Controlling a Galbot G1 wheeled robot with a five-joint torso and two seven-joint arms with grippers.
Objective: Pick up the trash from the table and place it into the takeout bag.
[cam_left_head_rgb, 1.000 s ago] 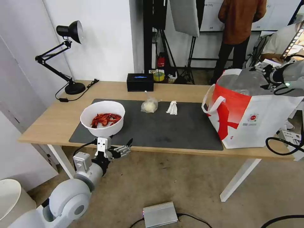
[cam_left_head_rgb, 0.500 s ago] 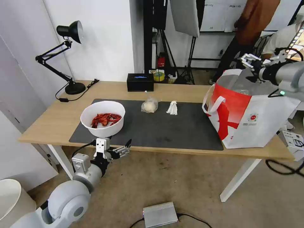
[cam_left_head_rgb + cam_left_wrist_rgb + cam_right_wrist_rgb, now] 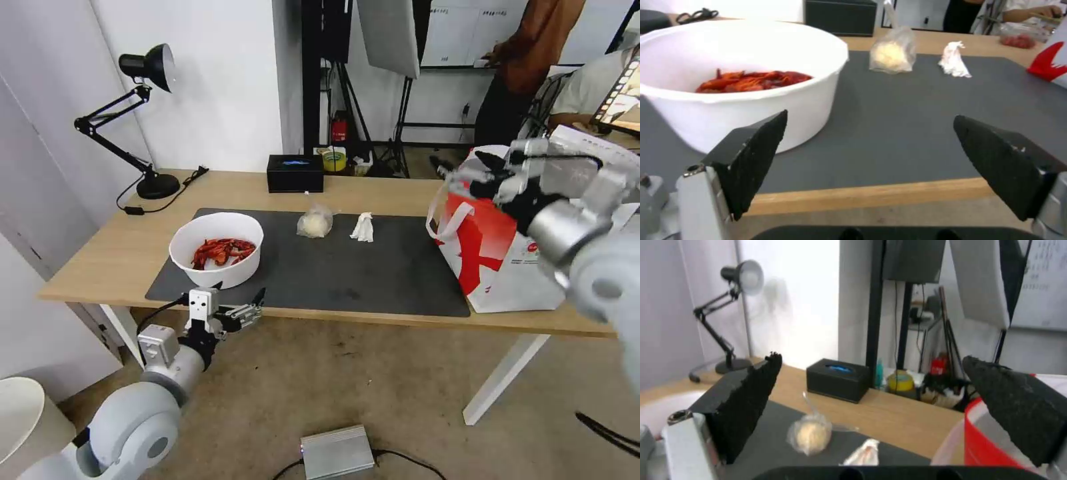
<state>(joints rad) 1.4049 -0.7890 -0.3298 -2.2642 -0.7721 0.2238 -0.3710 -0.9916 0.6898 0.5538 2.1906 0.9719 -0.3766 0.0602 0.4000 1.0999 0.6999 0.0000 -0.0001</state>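
On the dark mat of the table (image 3: 100, 260) stand a white bowl of red crayfish shells (image 3: 217, 249) (image 3: 733, 86), a small knotted clear bag (image 3: 314, 222) (image 3: 892, 53) (image 3: 810, 435) and a crumpled white tissue (image 3: 363, 227) (image 3: 954, 60) (image 3: 862, 453). The white and red takeout bag (image 3: 507, 257) (image 3: 991, 440) stands at the table's right end. My left gripper (image 3: 248, 308) (image 3: 871, 166) is open just in front of the front edge, above table height, near the bowl. High above the bag's left rim, my right gripper (image 3: 467, 170) (image 3: 871, 413) is open and holds nothing.
A black tissue box (image 3: 295, 173) (image 3: 838, 379) sits at the back edge and a black desk lamp (image 3: 143, 127) at the back left. A grey metal box (image 3: 337, 452) lies on the floor. A white bin (image 3: 20, 417) stands at lower left.
My right arm swung from behind the bag forward and left, over its left rim and nearer the camera. My left gripper drifted slightly left.
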